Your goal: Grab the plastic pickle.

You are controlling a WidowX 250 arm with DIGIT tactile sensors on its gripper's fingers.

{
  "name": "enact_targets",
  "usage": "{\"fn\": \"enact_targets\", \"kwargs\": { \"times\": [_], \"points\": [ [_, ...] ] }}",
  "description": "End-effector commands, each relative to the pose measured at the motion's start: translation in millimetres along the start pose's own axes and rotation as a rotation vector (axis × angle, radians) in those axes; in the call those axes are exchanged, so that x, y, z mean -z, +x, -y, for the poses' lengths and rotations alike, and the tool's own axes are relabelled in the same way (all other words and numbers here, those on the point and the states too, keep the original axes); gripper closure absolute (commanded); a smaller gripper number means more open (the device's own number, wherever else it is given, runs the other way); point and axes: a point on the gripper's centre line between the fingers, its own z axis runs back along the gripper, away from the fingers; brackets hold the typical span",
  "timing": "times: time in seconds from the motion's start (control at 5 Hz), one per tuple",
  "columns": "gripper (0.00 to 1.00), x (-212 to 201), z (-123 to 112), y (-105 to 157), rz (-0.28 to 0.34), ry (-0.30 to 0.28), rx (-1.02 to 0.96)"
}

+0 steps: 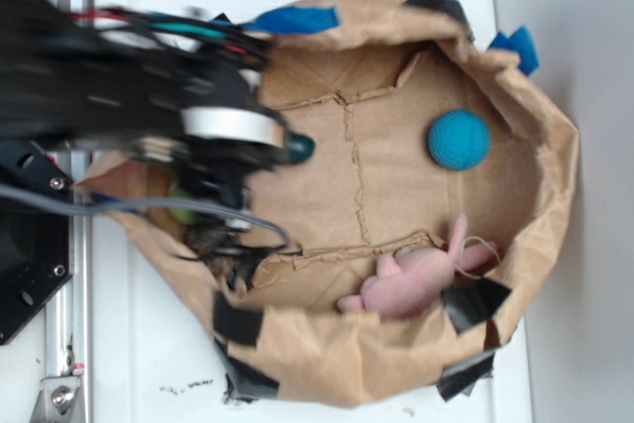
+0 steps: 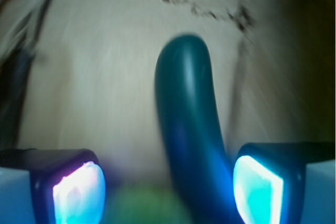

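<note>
Brown paper lining a taped-down bag (image 1: 396, 364) surrounds us. We see the plastic pickle (image 2: 191, 129) lying between our fingertips, nearer the right pad, with the gripper (image 2: 168, 182) spread wide and holding nothing. We judge we are mid-approach; next we must descend slightly and close. A teal ball (image 1: 459, 139) and pink plush (image 1: 416, 279) lie well apart.

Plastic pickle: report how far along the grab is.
Done: the end effector has reached the dark green glossy plastic pickle in the brown paper-lined bin, and the pickle lies between its open fingers. In hand: lining up around it. Left: closing and lifting; no grip shows yet.
</note>
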Motion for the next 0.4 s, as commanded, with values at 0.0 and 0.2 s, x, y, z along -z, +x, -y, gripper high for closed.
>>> {"fn": "enact_targets", "kwargs": {
  "times": [0.0, 0.2],
  "points": [
    [0.0, -14.9, 3.3, 15.7, 0.021, -0.01, -0.021],
    [0.0, -13.8, 3.6, 22.2, 0.021, -0.009, -0.018]
  ]
}}
